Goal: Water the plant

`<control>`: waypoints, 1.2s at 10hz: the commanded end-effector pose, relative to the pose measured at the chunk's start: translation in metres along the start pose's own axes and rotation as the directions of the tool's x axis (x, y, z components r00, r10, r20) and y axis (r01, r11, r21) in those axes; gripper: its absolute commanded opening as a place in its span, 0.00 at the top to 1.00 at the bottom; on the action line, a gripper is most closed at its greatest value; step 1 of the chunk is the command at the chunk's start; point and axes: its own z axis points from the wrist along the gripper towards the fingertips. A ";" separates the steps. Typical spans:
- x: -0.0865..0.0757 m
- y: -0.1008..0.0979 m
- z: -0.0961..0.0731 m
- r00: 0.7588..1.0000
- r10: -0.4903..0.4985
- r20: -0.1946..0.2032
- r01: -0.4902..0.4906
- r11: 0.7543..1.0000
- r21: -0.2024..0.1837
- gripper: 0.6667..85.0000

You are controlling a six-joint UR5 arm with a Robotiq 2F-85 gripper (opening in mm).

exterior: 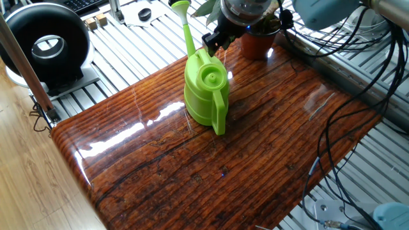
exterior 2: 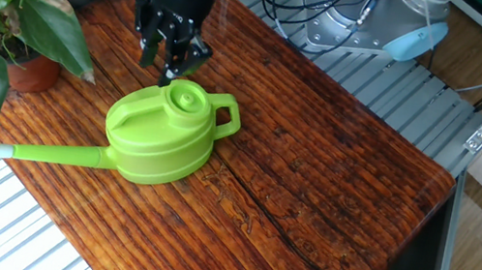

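On the glossy wooden worktop (exterior 2: 333, 170), a lime-green watering can (exterior 2: 162, 137) stands nearest, spout toward nine o'clock. Just beyond it, at twelve o'clock, the gripper (exterior 2: 164, 55) hangs with jaws released, grasping nothing. Farthest, at ten o'clock, the plant (exterior 2: 30, 16) sits in its terracotta pot.

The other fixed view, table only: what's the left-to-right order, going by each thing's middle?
Watering can → gripper → plant in its terracotta pot. The can's spout rose reaches further left than the pot, and its body sits slightly left of the gripper.
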 end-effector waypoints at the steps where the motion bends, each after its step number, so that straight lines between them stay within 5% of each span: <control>1: -0.017 0.001 -0.001 0.995 0.086 0.057 -0.085 0.996 -0.034 0.51; 2: -0.020 0.001 -0.003 0.990 0.119 0.069 -0.116 0.992 -0.057 0.51; 6: -0.014 -0.009 -0.005 0.984 0.167 0.056 -0.165 0.985 -0.045 0.52; 9: -0.013 -0.013 0.013 0.992 0.119 0.037 -0.119 0.993 -0.023 0.53; 11: -0.011 -0.033 0.007 0.994 0.099 0.041 -0.101 0.993 0.055 0.55; 12: -0.007 -0.030 0.004 0.996 0.090 0.029 -0.091 0.995 0.043 0.56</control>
